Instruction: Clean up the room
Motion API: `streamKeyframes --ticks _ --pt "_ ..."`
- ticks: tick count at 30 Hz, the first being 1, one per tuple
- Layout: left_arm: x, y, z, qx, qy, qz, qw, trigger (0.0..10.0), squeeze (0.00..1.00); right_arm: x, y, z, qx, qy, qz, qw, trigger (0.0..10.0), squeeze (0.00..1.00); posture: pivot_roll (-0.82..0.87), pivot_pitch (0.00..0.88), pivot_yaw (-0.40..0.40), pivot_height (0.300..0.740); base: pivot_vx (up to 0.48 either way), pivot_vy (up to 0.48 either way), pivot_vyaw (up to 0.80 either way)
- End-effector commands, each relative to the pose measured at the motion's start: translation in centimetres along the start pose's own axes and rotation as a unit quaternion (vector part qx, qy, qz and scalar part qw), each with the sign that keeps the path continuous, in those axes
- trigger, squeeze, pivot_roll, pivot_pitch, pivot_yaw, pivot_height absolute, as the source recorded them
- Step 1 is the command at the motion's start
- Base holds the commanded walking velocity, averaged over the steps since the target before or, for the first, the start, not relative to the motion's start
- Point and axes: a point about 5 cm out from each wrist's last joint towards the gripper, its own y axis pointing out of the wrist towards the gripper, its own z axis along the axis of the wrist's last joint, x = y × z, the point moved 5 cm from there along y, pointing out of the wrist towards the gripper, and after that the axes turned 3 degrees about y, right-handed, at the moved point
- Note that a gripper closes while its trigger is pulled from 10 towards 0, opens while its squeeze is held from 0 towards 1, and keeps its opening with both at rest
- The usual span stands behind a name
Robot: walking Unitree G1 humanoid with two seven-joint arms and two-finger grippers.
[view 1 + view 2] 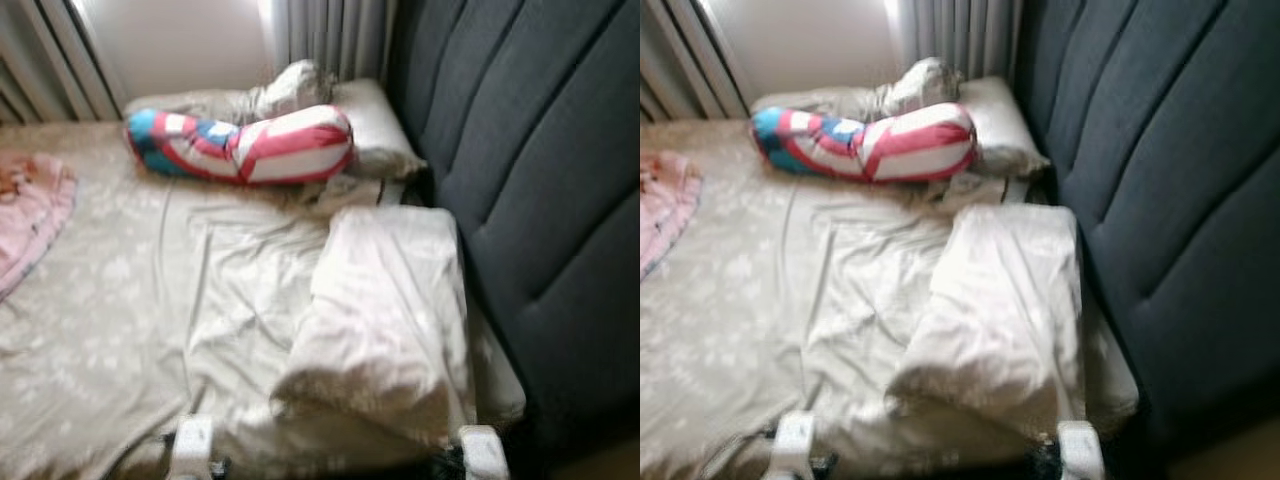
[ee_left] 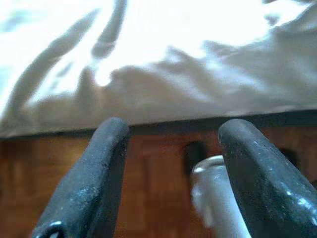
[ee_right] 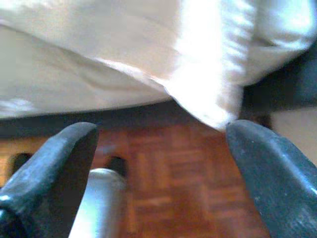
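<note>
From where the robot stands at the side of the bed [image 1: 110, 300], a rumpled cream sheet [image 1: 230, 300] covers the mattress, and a white pillow [image 1: 385, 310] lies on it close to the dark grey padded headboard [image 1: 540, 180]. Farther off, a long bolster striped red, white and blue [image 1: 250, 145] lies across the bed, touching a second white pillow [image 1: 375, 125] tucked into the corner by the headboard. A crumpled light cloth [image 1: 290, 85] sits on top of that far bedding, and a pink blanket [image 1: 30, 215] rests at the left edge of the bed. Grey curtains [image 1: 335, 35] hang behind.

The left gripper [image 2: 171, 163] is held low beside the bed, its two black fingers [image 2: 94, 173] spread wide with nothing between them; past them are the overhanging sheet edge and a wooden parquet floor [image 2: 153, 198]. The right gripper [image 3: 158, 168] is likewise wide apart and empty, with a corner of pale bedding hanging just above the gap, not touching either finger. A silvery leg of the robot [image 3: 99, 203] stands on the floor below.
</note>
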Motion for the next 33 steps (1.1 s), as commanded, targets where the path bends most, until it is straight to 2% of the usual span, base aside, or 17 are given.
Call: streamKeyframes --ticks 1,6,9,18,19,20,21,23,33 --pt "0.6 -0.1 -0.3 -0.004 0.004 -0.006 1.0 10.0 0.0 1.0 -0.3 -0.8 -0.01 -0.003 -0.012 1.0 10.0 0.0 -0.03 0.037 0.0 0.74 0.0 0.0 0.0" --pt "0.6 0.0 -0.2 -0.002 0.001 -0.006 1.0 10.0 0.0 1.3 -0.3 -0.2 0.012 0.005 -0.023 1.0 10.0 0.0 -0.03 0.043 0.001 0.74 0.0 0.0 0.0" --pt "0.5 0.0 0.2 0.007 -0.004 -0.005 1.0 10.0 0.0 1.6 -0.5 0.7 0.052 0.04 -0.038 0.997 10.0 0.0 -0.03 0.049 0.005 0.74 0.0 0.0 0.0" --pt "0.6 0.0 0.4 0.015 -0.006 -0.008 1.0 10.0 0.0 1.6 -0.9 2.8 0.132 0.069 -0.035 0.988 10.0 0.0 -0.04 0.056 0.004 0.74 0.0 0.0 0.0" --pt "0.5 0.0 0.4 0.016 -0.007 -0.006 1.0 10.0 0.0 0.5 -0.6 13.7 0.262 0.053 -0.028 0.963 10.0 0.0 -0.04 0.057 0.003 0.74 0.0 0.0 0.0" --pt "0.5 0.0 0.4 0.017 -0.007 -0.006 1.0 10.0 0.0 -0.2 -1.5 19.2 0.33 0.049 -0.023 0.943 10.0 0.0 -0.04 0.057 0.003 0.74 0.0 0.0 0.0" --pt "0.5 0.0 0.4 0.017 -0.007 -0.006 1.0 10.0 0.0 -0.2 -1.5 19.2 0.33 0.049 -0.023 0.943 10.0 0.0 -0.04 0.057 0.003 0.74 0.0 0.0 0.0" --pt "0.5 0.0 0.5 0.018 -0.008 -0.005 1.0 10.0 0.0 -0.3 -2.6 21.1 0.381 0.053 -0.02 0.923 10.0 0.0 -0.04 0.06 0.003 0.74 0.0 0.0 0.0" --pt "0.6 -0.1 0.8 0.032 -0.009 -0.006 0.999 10.0 0.0 0.3 -3.9 20.3 0.424 0.06 -0.032 0.903 10.0 0.0 -0.04 0.064 -0.001 0.74 0.0 0.0 0.0"
